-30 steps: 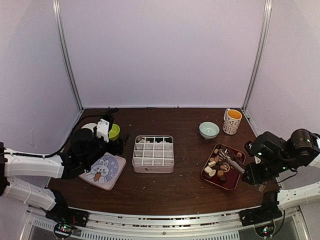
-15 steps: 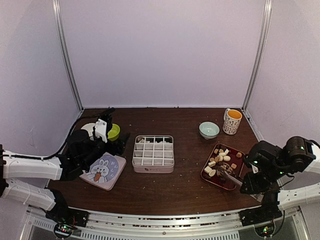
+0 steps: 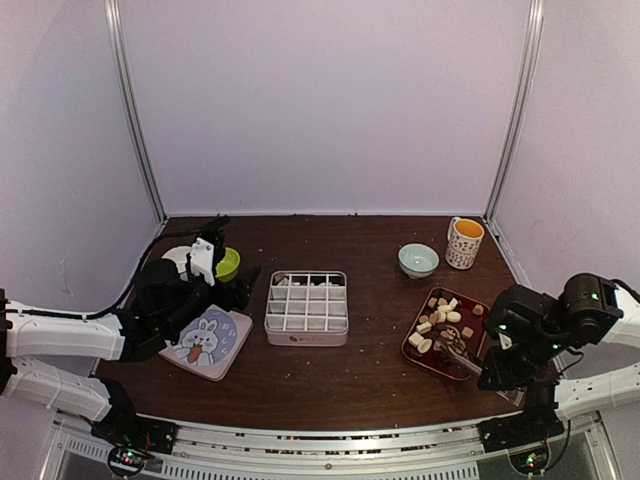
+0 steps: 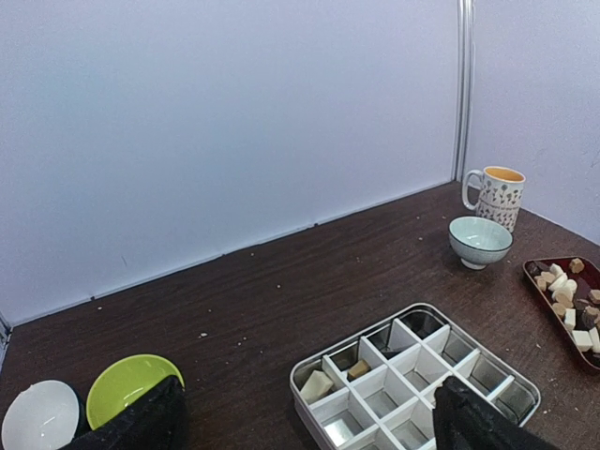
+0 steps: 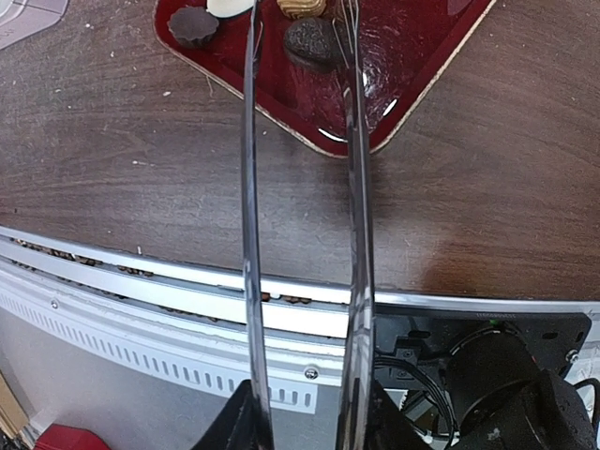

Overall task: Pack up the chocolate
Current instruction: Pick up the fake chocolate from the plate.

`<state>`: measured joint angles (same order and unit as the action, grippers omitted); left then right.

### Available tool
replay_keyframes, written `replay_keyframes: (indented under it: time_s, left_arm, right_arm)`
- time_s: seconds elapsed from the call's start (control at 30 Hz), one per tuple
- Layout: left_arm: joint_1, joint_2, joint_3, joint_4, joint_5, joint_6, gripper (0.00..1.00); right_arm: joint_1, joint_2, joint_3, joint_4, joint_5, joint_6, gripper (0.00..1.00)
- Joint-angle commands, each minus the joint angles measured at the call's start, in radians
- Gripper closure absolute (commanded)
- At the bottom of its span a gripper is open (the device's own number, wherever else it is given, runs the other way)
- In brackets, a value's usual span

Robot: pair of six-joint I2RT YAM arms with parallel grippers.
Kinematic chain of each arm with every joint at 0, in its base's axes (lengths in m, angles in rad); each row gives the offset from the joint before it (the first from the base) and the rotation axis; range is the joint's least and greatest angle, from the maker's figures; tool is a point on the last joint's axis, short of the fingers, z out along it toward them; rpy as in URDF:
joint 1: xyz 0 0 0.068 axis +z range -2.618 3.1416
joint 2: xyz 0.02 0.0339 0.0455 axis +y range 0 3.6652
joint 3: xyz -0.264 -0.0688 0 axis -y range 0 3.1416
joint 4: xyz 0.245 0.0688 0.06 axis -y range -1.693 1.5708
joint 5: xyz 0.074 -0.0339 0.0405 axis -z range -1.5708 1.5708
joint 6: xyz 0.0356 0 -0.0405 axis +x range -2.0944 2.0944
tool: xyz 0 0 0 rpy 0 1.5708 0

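Observation:
The chocolate (image 3: 440,322), cream, tan and dark pieces, lies on a dark red tray (image 3: 412,352) at the right. My right gripper (image 3: 487,364) is shut on metal tongs (image 3: 458,350). In the right wrist view the tong blades (image 5: 249,187) stand apart, their tips over the tray (image 5: 422,66) on either side of a dark chocolate (image 5: 314,42). The white grid box (image 3: 307,307) sits mid-table; a cream piece (image 4: 317,385) and a tan piece (image 4: 357,369) lie in its cells. My left gripper (image 3: 235,280) hovers open left of the box, holding nothing.
A green bowl (image 3: 229,264) and a white bowl (image 3: 178,255) stand at the back left, by the left arm. The bunny-printed lid (image 3: 208,340) lies left of the box. A pale teal bowl (image 3: 418,259) and a patterned mug (image 3: 464,242) stand behind the tray. Crumbs dot the table.
My right arm has drawn back toward the near right, taking the tongs from the tray's middle to its near edge. The left arm has barely shifted.

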<state>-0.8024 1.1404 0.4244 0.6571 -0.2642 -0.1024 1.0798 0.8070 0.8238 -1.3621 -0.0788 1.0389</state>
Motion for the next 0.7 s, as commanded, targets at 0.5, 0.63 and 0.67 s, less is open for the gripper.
replay_keyframes:
  time_s: [0.5, 0.63, 0.67]
  left_arm:
    - [-0.002, -0.004, 0.010, 0.038, 0.025, 0.008, 0.07]
    - [-0.002, -0.004, 0.011, 0.036, 0.026, 0.009, 0.07]
    - [-0.001, -0.005, 0.011, 0.035, 0.026, 0.008, 0.08]
  right_arm:
    - [-0.005, 0.118, 0.012, 0.064, 0.073, -0.047, 0.72]
    - [-0.005, 0.128, 0.013, 0.068, 0.077, -0.051, 0.72]
    - [-0.005, 0.130, 0.013, 0.069, 0.078, -0.051, 0.72]
